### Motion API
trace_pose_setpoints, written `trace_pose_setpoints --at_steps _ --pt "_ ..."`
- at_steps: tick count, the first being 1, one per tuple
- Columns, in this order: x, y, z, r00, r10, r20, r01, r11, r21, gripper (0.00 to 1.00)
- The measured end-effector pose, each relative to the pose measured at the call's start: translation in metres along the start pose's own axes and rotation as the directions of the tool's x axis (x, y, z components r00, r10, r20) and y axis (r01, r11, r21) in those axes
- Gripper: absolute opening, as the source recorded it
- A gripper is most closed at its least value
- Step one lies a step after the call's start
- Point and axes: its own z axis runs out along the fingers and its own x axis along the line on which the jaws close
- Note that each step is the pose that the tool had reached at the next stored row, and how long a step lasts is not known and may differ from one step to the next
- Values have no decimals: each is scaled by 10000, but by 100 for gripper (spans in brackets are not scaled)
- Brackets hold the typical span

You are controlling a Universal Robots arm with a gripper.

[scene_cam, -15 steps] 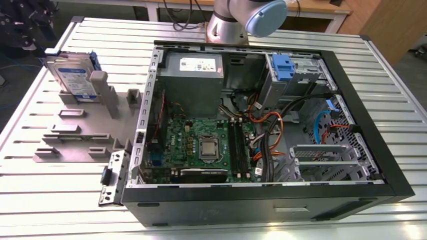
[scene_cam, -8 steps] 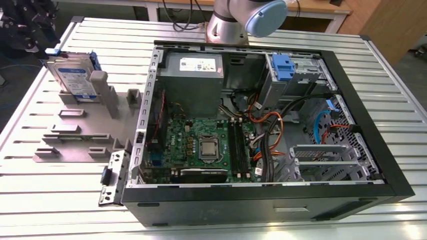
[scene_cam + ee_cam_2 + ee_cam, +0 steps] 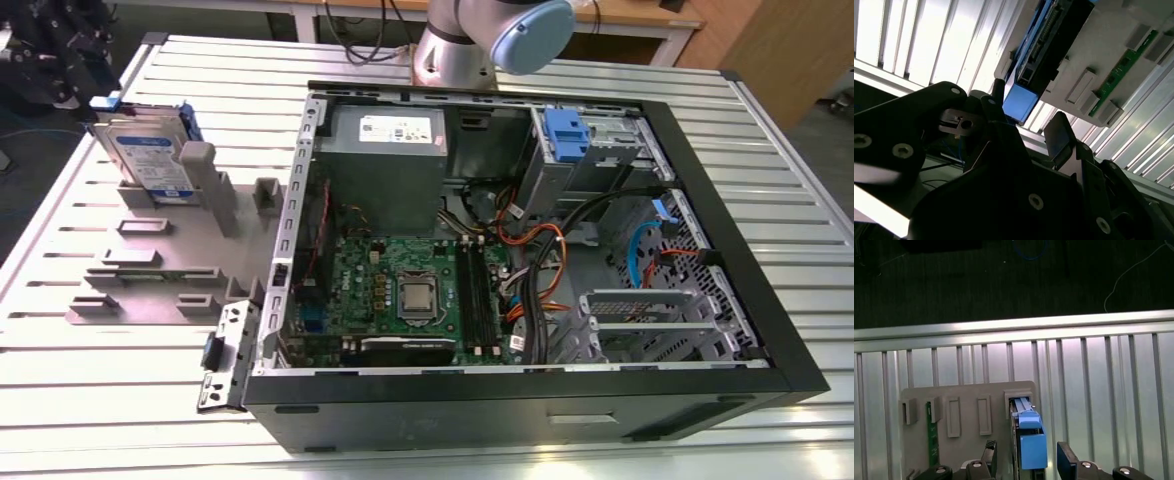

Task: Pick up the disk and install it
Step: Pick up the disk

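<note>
In the exterior view, the disk (image 3: 144, 158), a flat silver hard drive with a white-and-blue label in a bright blue plastic carrier, stands on its edge in a slot of the flat grey plastic fixture plate (image 3: 147, 265), at the exterior view's left. The plate lies on the ribbed silver metal table (image 3: 120, 400). The black gripper (image 3: 83, 85) hangs just above the far upper corner of the disk. At the exterior view's right lies the open black computer case (image 3: 534, 400). Inside it are a green motherboard (image 3: 400, 280), a large grey metal box (image 3: 387, 150) with a white sticker, and a silver metal cage (image 3: 587, 150) with a small blue latch (image 3: 566, 135).

In the second wrist view, the two dark fingers (image 3: 1059, 135) of the gripper (image 3: 1026, 112) stand apart. The blue end of the disk (image 3: 1019, 102) is in the gap between them, very near one finger; I cannot tell if it touches.

In the first wrist view, the disk (image 3: 1032, 445) is seen from its edge, seated in the slot of the fixture plate (image 3: 969, 395). The jaws are open, one finger (image 3: 1066, 457) on each side of the disk, and nothing is clamped. A thin green circuit strip (image 3: 930, 440) stands in another slot of the plate.
</note>
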Motion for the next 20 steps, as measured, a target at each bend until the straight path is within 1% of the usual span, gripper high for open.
trace_pose_setpoints --at_steps 3,7,12,15,20 --pt "-5 1 33 10000 -8 14 8 10000 -1 59" --pt "-9 1 100 10000 -62 15 62 10000 -4 59" --pt "-18 2 181 9995 -309 15 309 9995 -9 59" --pt "-20 1 222 9994 -347 15 347 9994 -9 59" --pt "-19 2 269 9994 -347 15 347 9994 -3 59"
